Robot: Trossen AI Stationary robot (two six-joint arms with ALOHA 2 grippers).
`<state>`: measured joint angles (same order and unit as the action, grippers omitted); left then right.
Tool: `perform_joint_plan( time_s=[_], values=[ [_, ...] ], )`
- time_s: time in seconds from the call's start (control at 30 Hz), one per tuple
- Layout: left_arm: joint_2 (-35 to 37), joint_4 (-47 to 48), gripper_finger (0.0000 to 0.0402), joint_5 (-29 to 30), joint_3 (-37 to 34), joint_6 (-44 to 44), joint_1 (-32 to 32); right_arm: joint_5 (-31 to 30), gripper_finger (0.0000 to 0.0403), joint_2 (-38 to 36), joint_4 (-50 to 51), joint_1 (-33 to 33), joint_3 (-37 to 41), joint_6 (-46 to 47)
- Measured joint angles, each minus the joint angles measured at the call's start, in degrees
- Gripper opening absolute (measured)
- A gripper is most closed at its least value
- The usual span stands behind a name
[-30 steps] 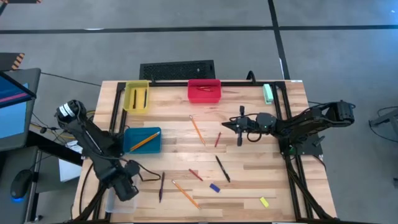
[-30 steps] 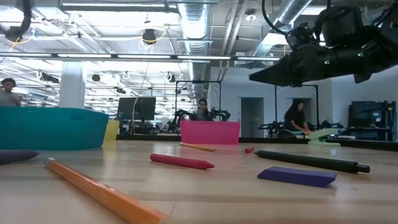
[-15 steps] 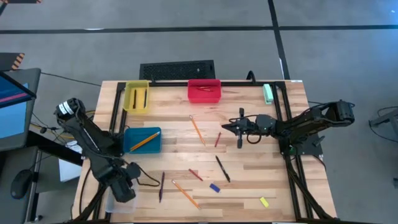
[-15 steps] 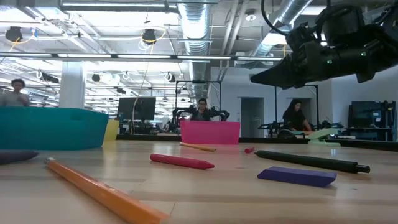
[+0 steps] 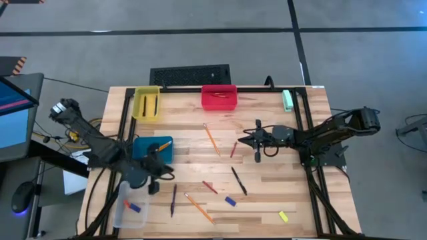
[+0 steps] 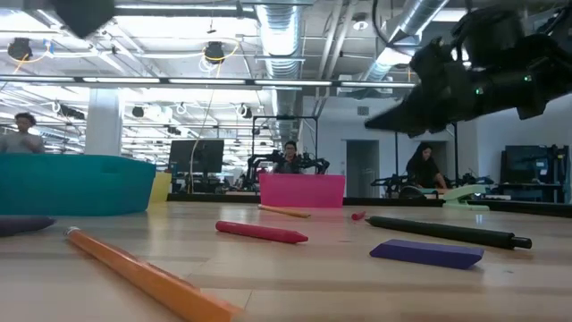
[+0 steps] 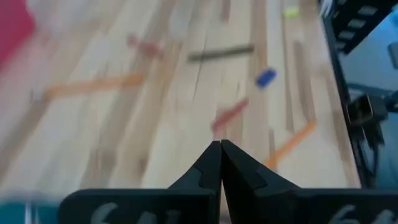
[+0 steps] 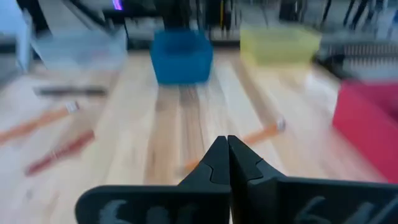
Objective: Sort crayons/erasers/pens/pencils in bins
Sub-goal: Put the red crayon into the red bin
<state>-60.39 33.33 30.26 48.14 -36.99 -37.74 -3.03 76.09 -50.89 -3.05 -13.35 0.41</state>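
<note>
Two tools, both pinched shut and empty. Nearest the left tool [image 5: 155,175], above the bench [image 5: 267,193], lie a dark pen [image 5: 173,199] and an orange pencil [image 5: 199,207]; both look light, stiff and prone to roll, best pinched mid-length across the shaft. Farther off, the blue eraser [image 5: 230,201] looks grippy. The right tool [image 5: 245,137] hovers beside a crayon [image 5: 233,149], which looks brittle.
</note>
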Motion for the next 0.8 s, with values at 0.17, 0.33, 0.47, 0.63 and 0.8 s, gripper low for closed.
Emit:
perform_joint_plan(
  time_s=[0.17,0.33,0.47,0.63,0.8],
  values=[
    [0.37,-24.98,0.0000,-5.83,-9.87,17.63,9.54,-0.02,0.0003,0.01,10.76,-0.90,-3.85,0.26],
    [-2.00,-49.46,0.0000,-18.36,-20.44,25.80,22.61,-0.09,0.0003,0.01,16.82,-0.90,-7.21,0.23],
    [-4.86,-58.22,0.0000,-23.86,-23.02,28.68,31.41,-3.31,0.0004,0.01,21.39,-0.81,-8.88,1.11],
    [-7.57,-64.42,0.0000,-25.40,-22.75,32.62,36.84,-7.61,0.0003,0.01,38.74,-0.65,-15.74,6.77],
    [-11.08,-68.18,0.0000,-25.66,-22.95,36.36,40.72,-7.55,0.0008,1.42,52.87,1.04,-23.12,5.23]
  ],
)
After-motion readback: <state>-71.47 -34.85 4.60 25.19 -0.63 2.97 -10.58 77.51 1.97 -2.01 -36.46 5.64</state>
